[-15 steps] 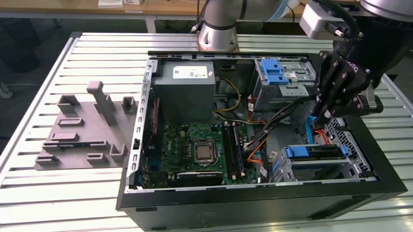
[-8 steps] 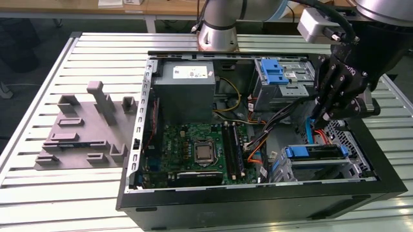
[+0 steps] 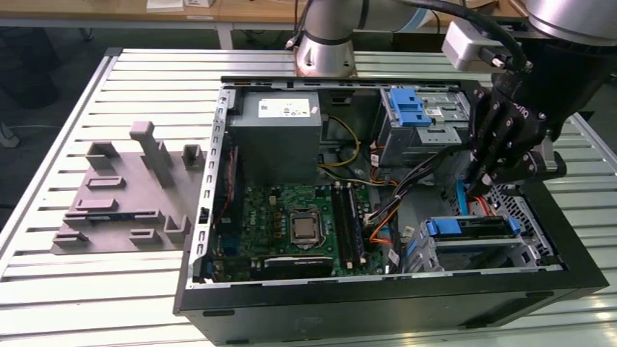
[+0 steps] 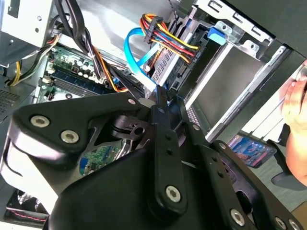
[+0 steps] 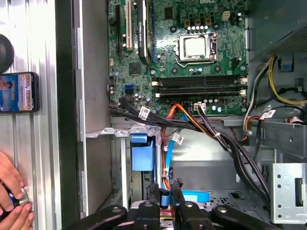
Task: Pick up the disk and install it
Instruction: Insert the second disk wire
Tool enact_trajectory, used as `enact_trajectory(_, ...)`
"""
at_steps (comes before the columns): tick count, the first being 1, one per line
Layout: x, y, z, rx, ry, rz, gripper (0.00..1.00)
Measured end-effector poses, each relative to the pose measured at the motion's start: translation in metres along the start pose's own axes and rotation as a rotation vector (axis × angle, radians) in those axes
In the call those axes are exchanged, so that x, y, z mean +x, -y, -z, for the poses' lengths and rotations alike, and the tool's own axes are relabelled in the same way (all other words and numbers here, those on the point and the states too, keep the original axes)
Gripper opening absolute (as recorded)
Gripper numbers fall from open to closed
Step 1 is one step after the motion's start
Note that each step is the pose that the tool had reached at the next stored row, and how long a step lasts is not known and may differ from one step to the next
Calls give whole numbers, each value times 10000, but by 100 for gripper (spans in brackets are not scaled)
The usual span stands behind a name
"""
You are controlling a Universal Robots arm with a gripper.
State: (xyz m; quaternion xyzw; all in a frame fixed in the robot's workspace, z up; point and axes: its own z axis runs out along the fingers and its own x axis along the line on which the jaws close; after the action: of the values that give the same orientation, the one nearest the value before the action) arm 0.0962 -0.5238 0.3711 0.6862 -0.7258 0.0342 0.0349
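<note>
On the exterior view's left, a grey moulded fixture (image 3: 126, 195) lies flat on the slatted metal table (image 3: 144, 79), just beside the open computer case (image 3: 386, 300). Inside the case, going rightward, a grey power supply box (image 3: 279, 134) sits above the green motherboard (image 3: 299, 224). Then come bundled cables (image 3: 381, 217) and a silver drive cage with a blue latch (image 3: 420, 108) at the far wall. Further right, the black gripper (image 3: 482, 182) hangs tips-down inside the case beside a blue cable (image 3: 463, 196). In both wrist views its jaws stand narrow, the fingertips (image 5: 153, 189) close together with nothing visibly clamped between them (the blue cable runs right past the tips). The disk (image 3: 472, 230) lies directly below the gripper in the lower bay at the case's right corner, with its blue carrier frame showing at both ends. In the first wrist view a person's hand (image 5: 12, 194) rests on the table outside the case, near a phone (image 5: 19, 91).
</note>
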Motion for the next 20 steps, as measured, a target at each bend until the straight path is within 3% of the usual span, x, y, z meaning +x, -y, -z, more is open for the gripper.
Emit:
enact_trajectory(7,7,0,-37,58,-264,-5,22)
enact_trajectory(8,8,1,-38,60,-281,-5,16)
enact_trajectory(18,38,2,-60,60,-286,-5,16)
enact_trajectory(19,53,3,-73,60,-285,-6,16)
enact_trajectory(20,111,7,-153,60,-282,-5,16)
